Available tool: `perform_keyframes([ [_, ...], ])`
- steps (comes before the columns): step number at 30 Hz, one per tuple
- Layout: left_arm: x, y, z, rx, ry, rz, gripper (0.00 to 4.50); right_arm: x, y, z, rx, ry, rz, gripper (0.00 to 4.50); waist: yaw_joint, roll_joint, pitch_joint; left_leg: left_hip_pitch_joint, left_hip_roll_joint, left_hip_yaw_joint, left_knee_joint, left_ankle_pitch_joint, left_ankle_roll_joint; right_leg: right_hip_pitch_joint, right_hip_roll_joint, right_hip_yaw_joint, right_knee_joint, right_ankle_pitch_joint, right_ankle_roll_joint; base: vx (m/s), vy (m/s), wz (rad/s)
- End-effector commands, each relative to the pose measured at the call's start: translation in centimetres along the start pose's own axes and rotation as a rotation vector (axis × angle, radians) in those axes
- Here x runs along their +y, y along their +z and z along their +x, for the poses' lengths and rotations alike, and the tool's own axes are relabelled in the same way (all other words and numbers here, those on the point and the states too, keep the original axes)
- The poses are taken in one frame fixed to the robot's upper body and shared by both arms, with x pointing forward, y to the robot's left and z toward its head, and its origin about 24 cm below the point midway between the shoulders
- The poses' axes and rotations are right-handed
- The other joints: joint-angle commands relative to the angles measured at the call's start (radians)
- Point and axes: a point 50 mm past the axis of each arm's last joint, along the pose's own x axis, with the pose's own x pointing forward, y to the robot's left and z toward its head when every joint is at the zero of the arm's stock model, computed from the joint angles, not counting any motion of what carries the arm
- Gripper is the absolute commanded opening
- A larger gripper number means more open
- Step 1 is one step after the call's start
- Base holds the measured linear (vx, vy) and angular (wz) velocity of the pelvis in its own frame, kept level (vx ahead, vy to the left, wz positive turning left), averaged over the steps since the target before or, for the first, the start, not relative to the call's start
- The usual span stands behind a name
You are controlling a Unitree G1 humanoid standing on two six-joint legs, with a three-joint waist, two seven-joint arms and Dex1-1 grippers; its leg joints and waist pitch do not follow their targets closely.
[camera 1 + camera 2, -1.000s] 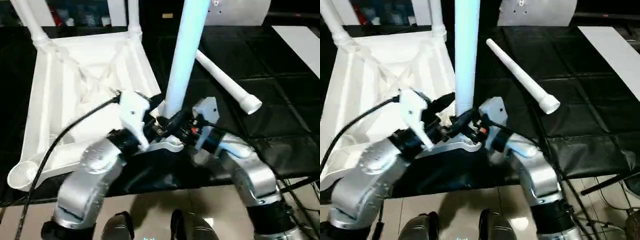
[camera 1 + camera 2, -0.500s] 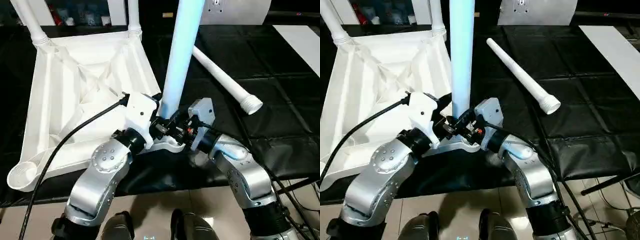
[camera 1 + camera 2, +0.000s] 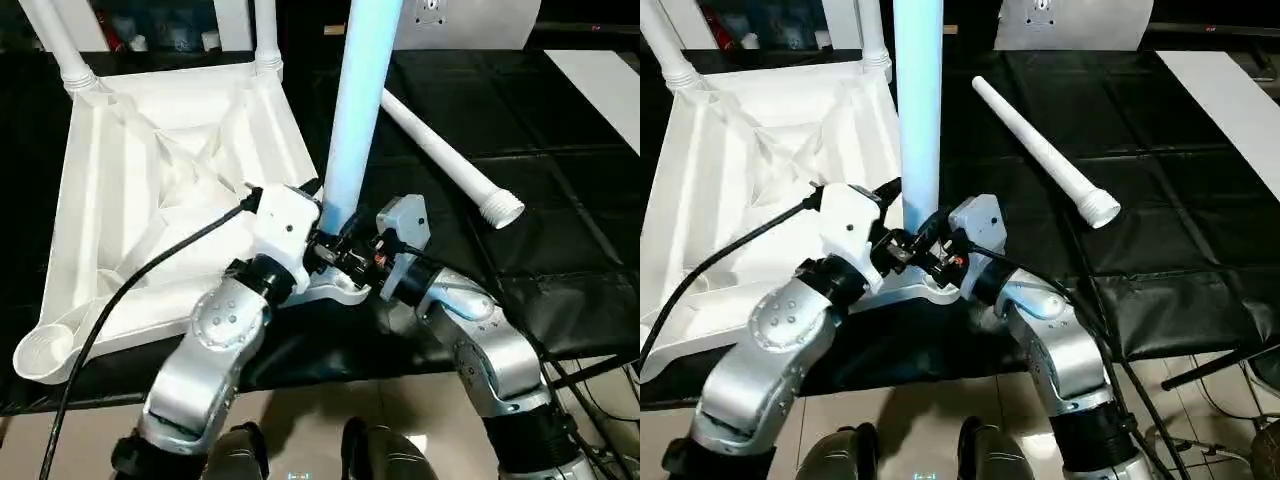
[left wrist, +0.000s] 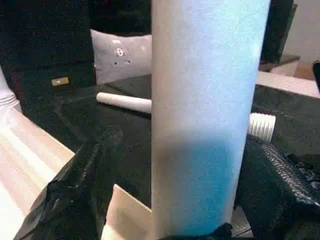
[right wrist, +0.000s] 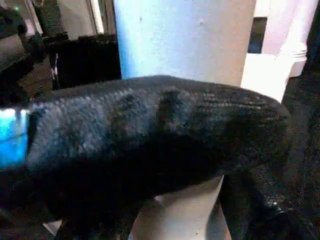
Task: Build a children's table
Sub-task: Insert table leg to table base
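- Left eye view, far left: the near-left corner socket (image 3: 40, 352) of the inverted table top (image 3: 150, 215) is seen unfilled and hanging at the front edge of the black-covered worktable (image 3: 560, 190). If the top were pushed forward, that corner could be tipped off the edge.
- Two fitted legs (image 3: 60, 45) are seen rising from the far corners; a hard sideways shove on the top could loosen them.
- Left gripper (image 3: 318, 243): its fingers are seen parted on either side of the upright leg (image 3: 358, 110) in the left wrist view, the left finger (image 4: 82, 170) apparently apart from the tube. Whether the tube is truly clamped cannot be told; it is judged cradled rather than gripped.
- Upright leg: it is stood at the near-right corner of the top, its foot at the socket hidden by both wrists. Seating cannot be confirmed. If pressed down while slightly off-axis, it could be jammed or skid out of the socket.
- Right gripper (image 3: 352, 250): one black finger (image 5: 150, 130) is seen wrapped across the leg just above its base, so the leg is judged held on this side. If released early, the leg could topple.
- Right: the spare leg (image 3: 445, 160) lies loose on the worktable, apart from the arms; it could be rolled by a falling leg.
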Motion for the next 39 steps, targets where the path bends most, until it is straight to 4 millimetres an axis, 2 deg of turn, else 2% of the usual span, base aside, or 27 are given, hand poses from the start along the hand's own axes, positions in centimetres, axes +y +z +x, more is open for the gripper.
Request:
perform_keyframes([
  [1, 0.0, 0.0, -0.4, -0.043, 0.014, 0.003, 3.06, -0.2, 0.0, -0.4, -0.013, -0.02, -0.006, 1.93, -0.002, 0.004, -0.082, 0.018, 0.052, -0.027, -0.071, -0.263, 0.048, 0.059, -0.089, 0.063, -0.095, -0.44, -0.08, 0.0, 0.0, 0.0],
  [3, -0.4, -0.1, -0.6, -0.072, -0.013, 0.007, 3.06, -0.2, -0.1, -0.3, -0.013, -0.021, -0.004, 1.93, -0.002, 0.001, -0.079, 0.018, 0.053, -0.028, -0.074, -0.272, 0.05, 0.058, -0.088, 0.063, -0.096, -0.451, -0.076, 0.0, 0.0, 0.0],
  [9, -0.1, -0.9, -0.6, -0.069, 0.016, -0.017, 3.06, -0.1, -0.1, -0.3, -0.013, -0.011, -0.002, 1.93, -0.003, 0.002, -0.074, 0.023, 0.052, -0.03, -0.076, -0.308, 0.037, 0.052, -0.088, 0.062, -0.103, -0.508, -0.05, 0.0, 0.0, 0.0],
  [14, -0.1, -1.1, -0.6, -0.097, 0.0, -0.015, 3.12, -0.1, -0.2, -0.3, -0.01, -0.005, -0.002, 1.93, -0.004, -0.001, -0.074, 0.021, 0.052, -0.03, -0.077, -0.297, 0.04, 0.053, -0.089, 0.063, -0.103, -0.496, -0.047, 0.0, 0.0, 0.0],
  [16, -0.1, -1.3, -0.6, -0.103, -0.007, -0.007, 3.12, 0.0, -0.2, -0.3, -0.009, -0.002, -0.006, 1.93, -0.003, 0.001, -0.075, 0.022, 0.052, -0.029, -0.077, -0.294, 0.041, 0.052, -0.09, 0.064, -0.103, -0.491, -0.05, 0.0, 0.0, 0.0],
  [17, -0.1, -1.3, -0.6, -0.103, -0.007, -0.007, 2.82, 0.0, -0.2, -0.3, -0.009, -0.002, -0.006, 1.93, -0.003, 0.001, -0.076, 0.022, 0.053, -0.029, -0.077, -0.289, 0.041, 0.053, -0.09, 0.064, -0.1, -0.475, -0.056, 0.0, 0.0, 0.0],
  [20, -0.1, -1.6, -0.5, -0.102, -0.016, -0.012, 2.67, 0.1, -0.3, -0.3, -0.007, 0.006, -0.009, 1.93, -0.002, 0.001, -0.077, 0.021, 0.054, -0.027, -0.077, -0.278, 0.046, 0.054, -0.091, 0.066, -0.097, -0.45, -0.068, 0.0, 0.0, 0.0],
  [22, 0.6, -1.8, -0.4, -0.092, -0.001, -0.055, 2.36, 0.1, -0.3, -0.4, -0.003, 0.017, -0.01, 1.93, -0.002, 0.002, -0.077, 0.021, 0.054, -0.027, -0.077, -0.271, 0.047, 0.055, -0.089, 0.066, -0.095, -0.437, -0.075, 0.0, 0.0, 0.0],
  [27, 1.5, -1.7, -0.5, -0.099, 0.018, -0.068, 2.03, 0.0, -0.3, -0.5, -0.001, 0.018, -0.012, 1.93, -0.002, 0.0, -0.076, 0.02, 0.054, -0.026, -0.077, -0.269, 0.048, 0.056, -0.09, 0.066, -0.094, -0.437, -0.083, 0.0, 0.0, 0.0],
  [33, 1.5, -1.9, -0.6, -0.09, -0.051, -0.072, 1.99, -0.2, -0.2, -0.4, -0.002, 0.022, -0.017, 1.93, -0.002, 0.002, -0.077, 0.023, 0.055, -0.026, -0.077, -0.269, 0.046, 0.054, -0.09, 0.066, -0.095, -0.444, -0.082, 0.0, 0.0, 0.0],
  [39, 1.3, -1.7, -0.4, -0.09, -0.05, -0.157, 1.99, -0.3, -0.2, -0.4, 0.001, 0.017, -0.029, 1.93, -0.002, 0.001, -0.076, 0.023, 0.055, -0.025, -0.077, -0.271, 0.044, 0.055, -0.091, 0.066, -0.095, -0.446, -0.087, 0.0, 0.0, 0.0],
])
